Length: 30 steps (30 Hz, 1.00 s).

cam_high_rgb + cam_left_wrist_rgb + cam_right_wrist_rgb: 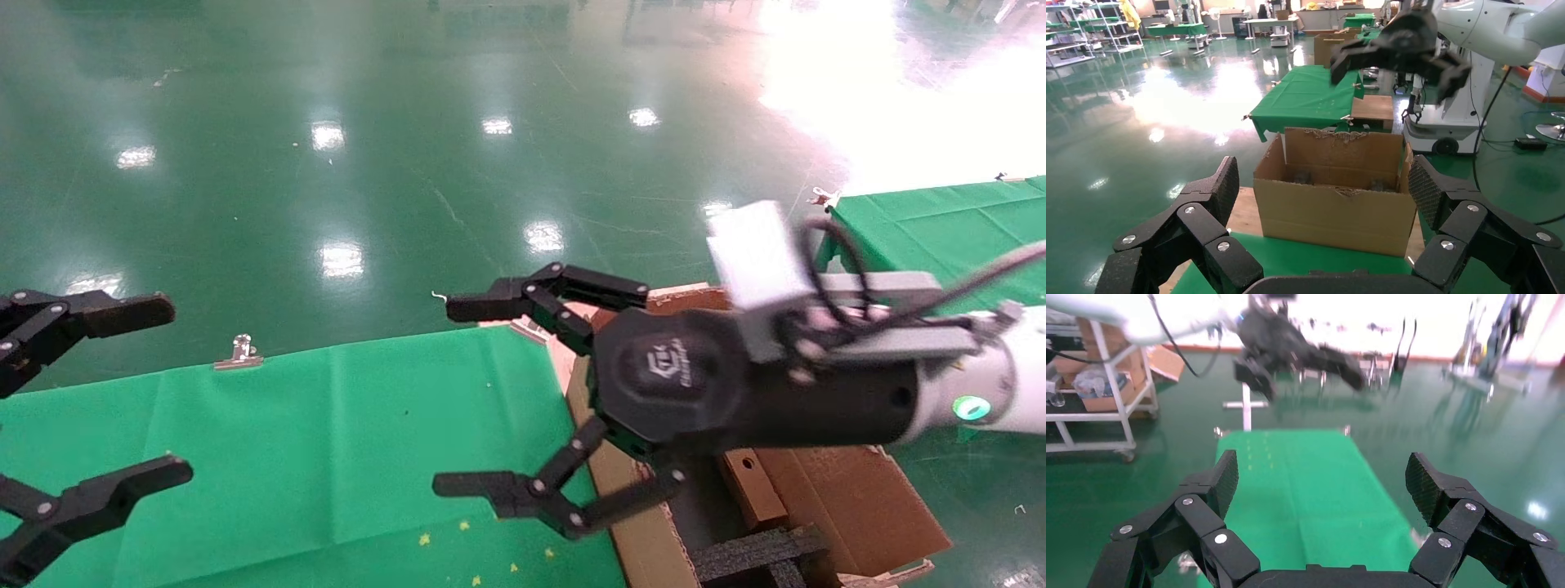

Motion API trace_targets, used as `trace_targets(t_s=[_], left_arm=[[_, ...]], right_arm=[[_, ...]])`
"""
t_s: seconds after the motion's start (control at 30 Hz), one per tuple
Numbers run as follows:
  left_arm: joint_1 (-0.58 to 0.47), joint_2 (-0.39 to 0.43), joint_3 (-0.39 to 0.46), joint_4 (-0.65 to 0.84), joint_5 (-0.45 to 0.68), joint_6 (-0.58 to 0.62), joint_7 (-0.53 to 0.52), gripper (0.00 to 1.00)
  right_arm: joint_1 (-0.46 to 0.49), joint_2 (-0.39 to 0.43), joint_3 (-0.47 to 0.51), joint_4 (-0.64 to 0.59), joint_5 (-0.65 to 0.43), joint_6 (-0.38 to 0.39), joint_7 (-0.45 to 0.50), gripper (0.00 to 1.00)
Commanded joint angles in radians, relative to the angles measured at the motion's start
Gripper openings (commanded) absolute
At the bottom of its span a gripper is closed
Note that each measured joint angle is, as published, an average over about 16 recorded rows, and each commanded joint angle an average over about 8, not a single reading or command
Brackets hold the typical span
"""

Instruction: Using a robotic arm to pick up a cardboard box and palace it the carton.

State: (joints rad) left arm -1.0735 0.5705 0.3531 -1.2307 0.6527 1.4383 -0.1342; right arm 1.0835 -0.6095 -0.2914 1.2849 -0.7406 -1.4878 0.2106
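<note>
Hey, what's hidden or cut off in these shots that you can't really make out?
- Head view: the right gripper and its arm cover most of the carton; only part of the cardboard box shows.
- Left wrist view: the carton's front wall hides its contents.
- Head view: the left gripper is cut by the edge.

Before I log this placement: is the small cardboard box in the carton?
In: the cardboard box lies inside the carton, beside black foam; right gripper open, empty.
</note>
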Motion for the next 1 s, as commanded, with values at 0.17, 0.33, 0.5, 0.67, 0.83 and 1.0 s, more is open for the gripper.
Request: trace_targets(t_s=[0.17,0.33,0.5,0.67,0.83,1.0], left_arm=[[0.000,0.000,0.000,0.000,0.000,0.000,0.000,1.00],[0.000,0.000,0.000,0.000,0.000,0.000,0.000,1.00],[0.000,0.000,0.000,0.000,0.000,0.000,0.000,1.00],[0.000,0.000,0.000,0.000,0.000,0.000,0.000,1.00],[0.000,0.000,0.000,0.000,0.000,0.000,0.000,1.00],[0.000,0.000,0.000,0.000,0.000,0.000,0.000,1.00]], right_arm=[[-0.036,-0.007,0.048,-0.004,0.043,-0.029,-0.056,1.00],[-0.029,-0.006,0.038,-0.003,0.035,-0.024,-0.045,1.00],[-0.022,-0.005,0.029,-0.003,0.026,-0.018,-0.037,1.00],[-0.018,-0.004,0.023,-0.002,0.020,-0.014,-0.032,1.00],[-0.015,-0.003,0.019,-0.002,0.017,-0.012,-0.028,1.00],[-0.013,-0.003,0.017,-0.002,0.015,-0.011,-0.027,1.00]])
